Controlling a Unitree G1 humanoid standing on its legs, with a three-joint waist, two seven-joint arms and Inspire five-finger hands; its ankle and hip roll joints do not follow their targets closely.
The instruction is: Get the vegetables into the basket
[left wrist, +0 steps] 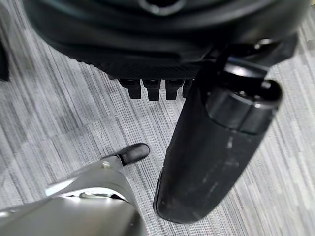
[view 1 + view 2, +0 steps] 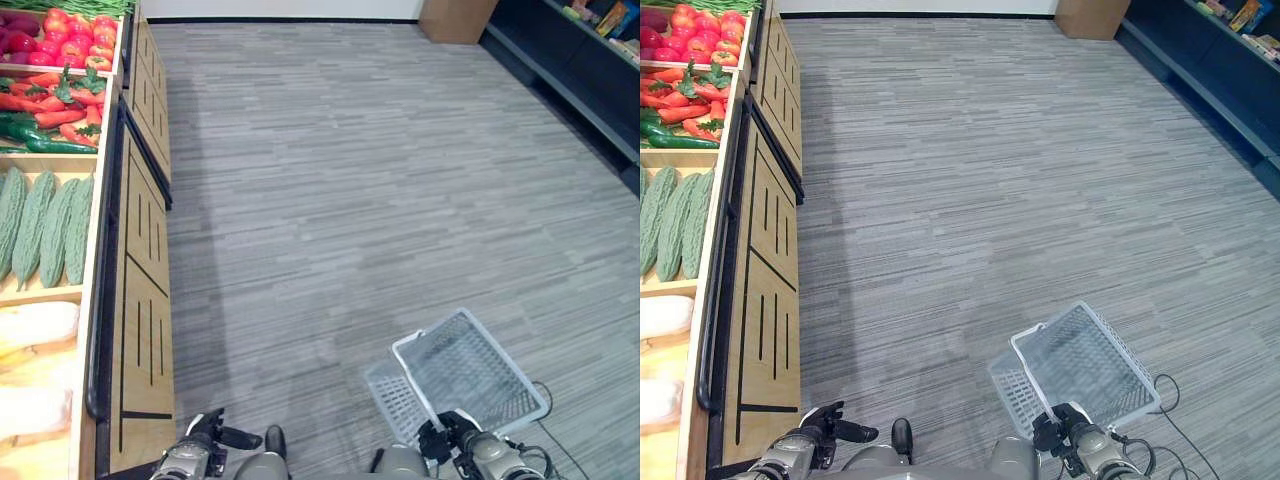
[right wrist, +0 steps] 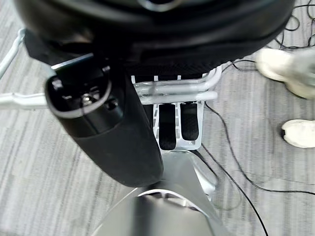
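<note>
Here the right hand [image 2: 447, 438] has its fingers curled round the handle of the light grey plastic basket [image 2: 470, 372], which hangs above the grey floor [image 2: 380, 180]. Well left of the basket, the wooden counter [image 2: 140, 300] carries bitter gourds [image 2: 45, 225], carrots [image 2: 55, 105] and tomatoes [image 2: 75, 35] — untouched. The left hand [image 2: 212, 430] hangs relaxed, holding nothing.

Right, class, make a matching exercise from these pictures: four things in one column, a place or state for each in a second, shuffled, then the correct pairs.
Things:
1. light grey plastic basket
2. bitter gourds
3. left hand
4. tomatoes

Places or states:
A. far compartment of the wooden stand
B. open, holding nothing
C. handle gripped by the right hand
D. lying side by side, mid-stand

Pairs: 1-C, 2-D, 3-B, 4-A
</note>
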